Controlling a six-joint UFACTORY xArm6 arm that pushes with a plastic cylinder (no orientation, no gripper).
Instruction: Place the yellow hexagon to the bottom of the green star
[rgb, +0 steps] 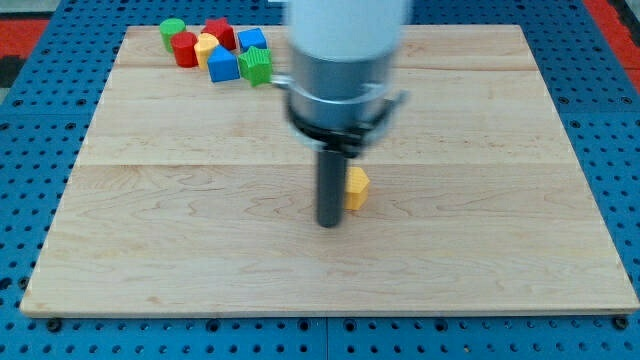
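The yellow hexagon (357, 188) lies near the middle of the wooden board (200, 240), partly hidden by my rod. My tip (329, 224) rests on the board just left of and slightly below the hexagon, touching or nearly touching it. The green star (257, 66) sits at the view's top left, at the right end of a cluster of blocks, far from the hexagon.
The cluster at the top left also holds a green cylinder (172, 31), a red cylinder (184, 49), a red block (219, 32), a small yellow block (206, 45), a blue cube and a blue triangle (223, 65) (252, 40). A blue pegboard (620, 150) surrounds the board.
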